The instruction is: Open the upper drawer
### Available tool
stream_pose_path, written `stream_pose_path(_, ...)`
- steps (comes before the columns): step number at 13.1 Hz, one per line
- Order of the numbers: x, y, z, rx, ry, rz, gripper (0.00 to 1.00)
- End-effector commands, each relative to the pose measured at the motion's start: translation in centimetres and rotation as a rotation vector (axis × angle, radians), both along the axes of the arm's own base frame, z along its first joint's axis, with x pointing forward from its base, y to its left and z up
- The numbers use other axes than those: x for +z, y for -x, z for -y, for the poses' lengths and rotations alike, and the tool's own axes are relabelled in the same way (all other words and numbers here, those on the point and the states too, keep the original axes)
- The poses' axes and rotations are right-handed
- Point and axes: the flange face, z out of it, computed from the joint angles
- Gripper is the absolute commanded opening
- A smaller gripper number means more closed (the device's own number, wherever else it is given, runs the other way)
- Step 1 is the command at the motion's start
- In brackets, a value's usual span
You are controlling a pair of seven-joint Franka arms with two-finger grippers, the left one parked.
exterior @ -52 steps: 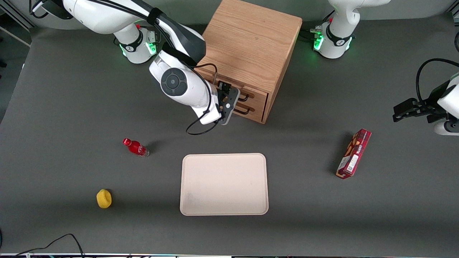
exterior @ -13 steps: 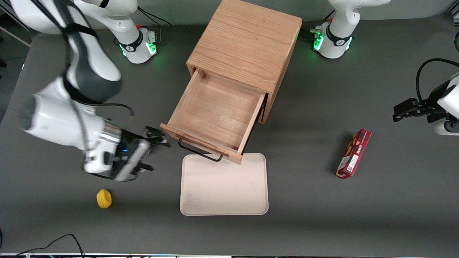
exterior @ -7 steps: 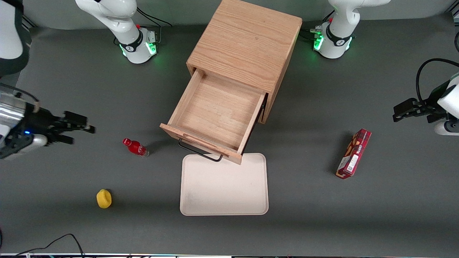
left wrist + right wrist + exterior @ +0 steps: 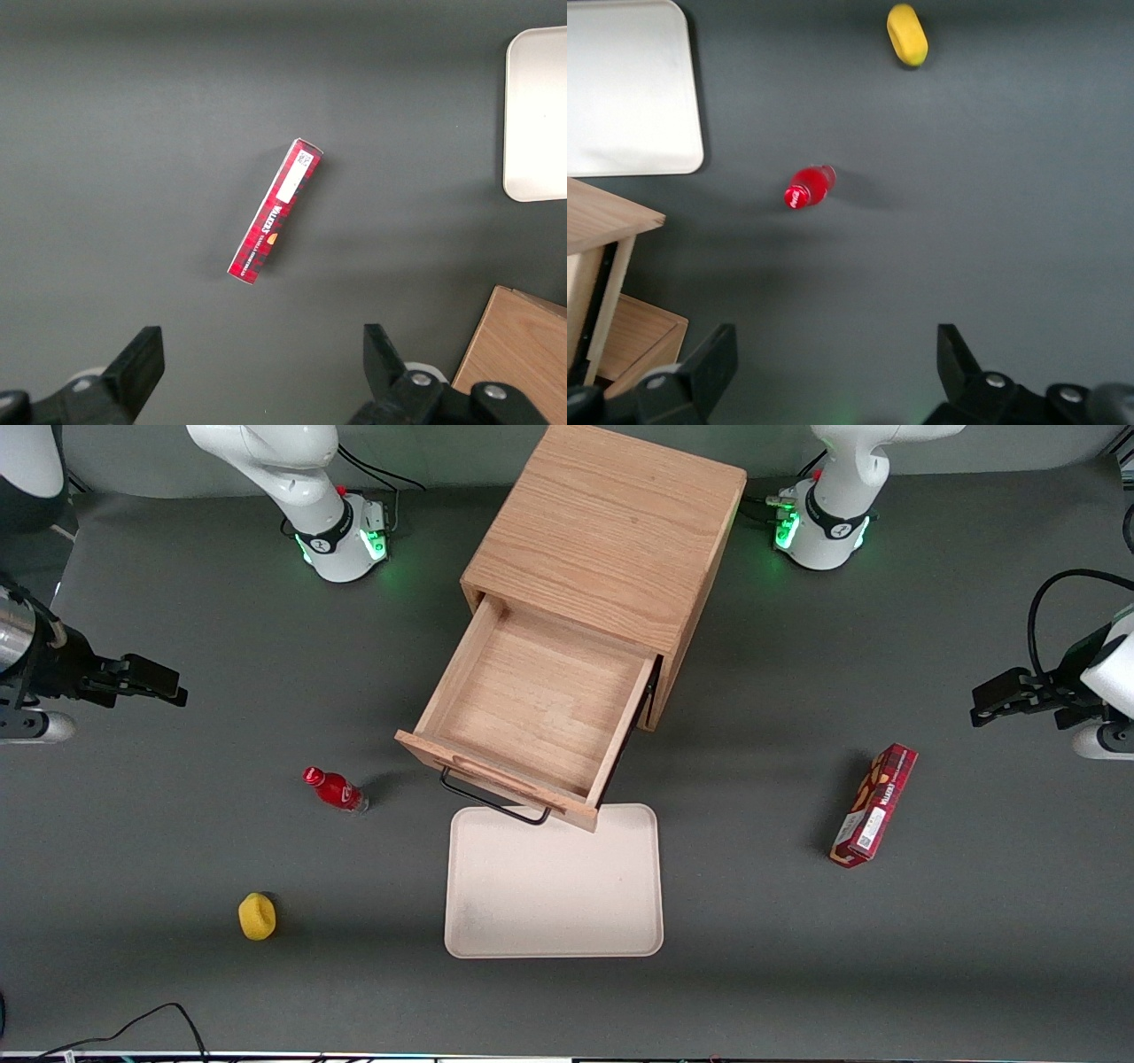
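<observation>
The upper drawer [image 4: 540, 700] of the oak cabinet [image 4: 611, 522] stands pulled far out, and its tray is empty. Its black wire handle [image 4: 492, 802] hangs over the edge of the beige tray [image 4: 554, 881]. A corner of the drawer also shows in the right wrist view [image 4: 602, 221]. My right gripper [image 4: 164, 682] is open and holds nothing. It hovers above the table at the working arm's end, well away from the drawer. In the right wrist view the gripper [image 4: 835, 354] has bare grey table between its fingers.
A red bottle [image 4: 335, 789] lies between the gripper and the drawer, also in the right wrist view [image 4: 808, 188]. A yellow object [image 4: 257, 916] lies nearer the front camera. A red box [image 4: 873, 804] lies toward the parked arm's end.
The drawer went from closed to pulled out. My gripper let go of the handle and swung away to the working arm's end of the table. The drawer has not moved in the last second.
</observation>
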Motion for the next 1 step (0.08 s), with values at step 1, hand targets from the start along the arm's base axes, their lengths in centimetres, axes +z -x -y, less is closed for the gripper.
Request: stream_pose_path(1, 1.03, 0.28, -0.27, -0.016, 0.024, -0.005, 1.00)
